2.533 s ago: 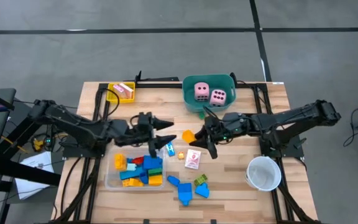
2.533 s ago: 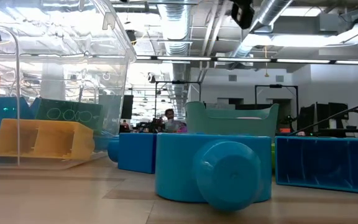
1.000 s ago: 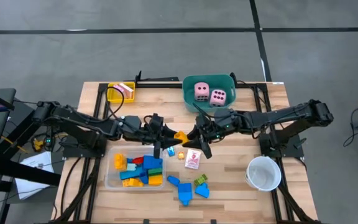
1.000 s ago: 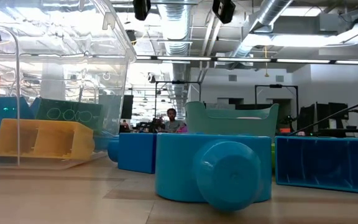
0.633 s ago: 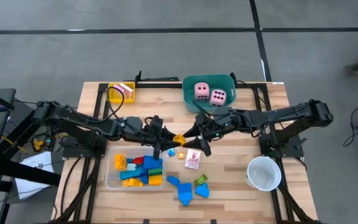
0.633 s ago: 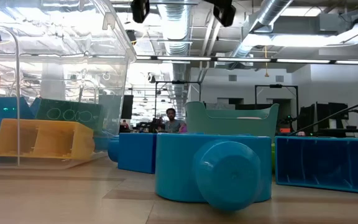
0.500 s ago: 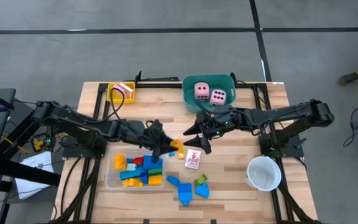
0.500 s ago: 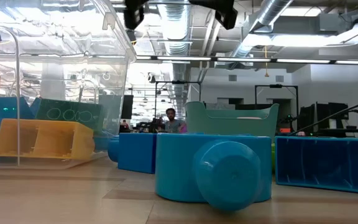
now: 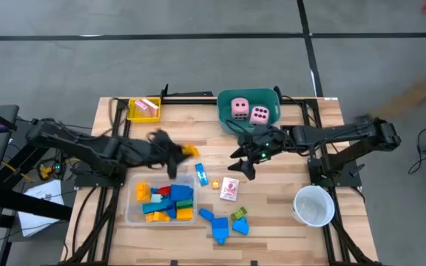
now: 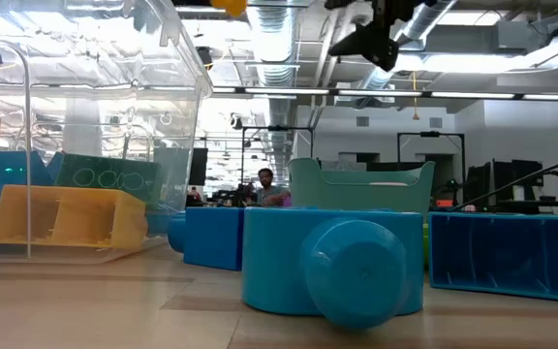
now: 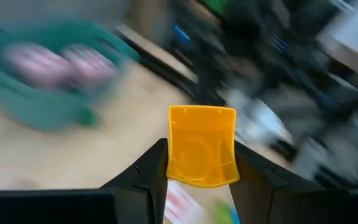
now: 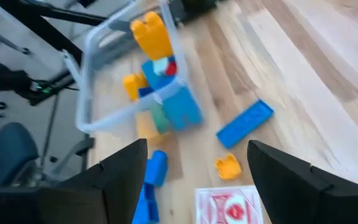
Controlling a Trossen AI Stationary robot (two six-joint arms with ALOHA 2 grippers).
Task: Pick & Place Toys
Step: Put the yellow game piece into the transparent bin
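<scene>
Care suits this carry: the left tool (image 11: pixel 197 171), clenched on a yellow-orange block (image 11: pixel 202 144), should release low inside the clear tray (image 9: pixel 131 214); the right tool (image 12: pixel 194 165) hangs released.

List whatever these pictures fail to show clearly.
- Left gripper: motion-blurred in the high view; only the left wrist view shows it clamping the yellow-orange plastic block.
- Teal plastic tub and two pink foam dice: smeared in the left wrist view.
- Pink-white card: cut off by the right wrist picture's edge.
</scene>
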